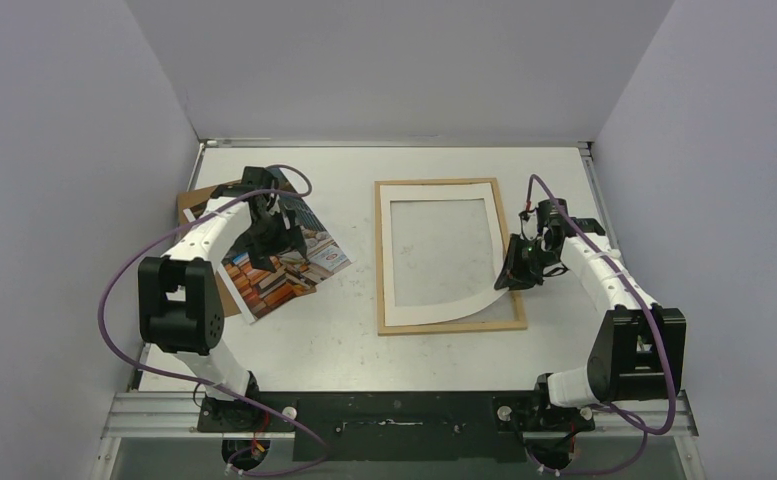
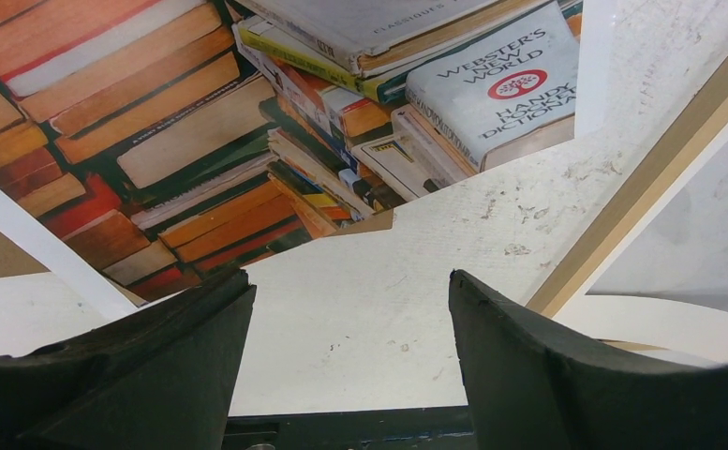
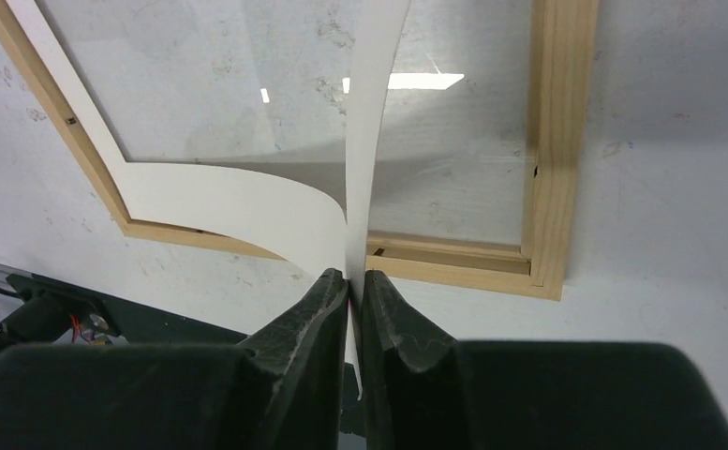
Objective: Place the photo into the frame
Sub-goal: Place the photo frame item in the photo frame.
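on the left side of the table [image 1: 344,350], the photo [image 1: 284,270] lies printed side up, books showing. it sits partly over a brown backing panel [image 1: 192,203], well apart from the frame [image 1: 378,260]. left gripper [image 1: 269,235] hangs over the photo w/ jaws spread wide, gripping nothing; its wrist view shows bare table btwn the fingers [image 2: 154,356]. right gripper [image 1: 526,268] is clenched on the right edge of a white mat [image 1: 434,312]. the mat's near-right part curls up off the frame; the rest lies flat inside it.
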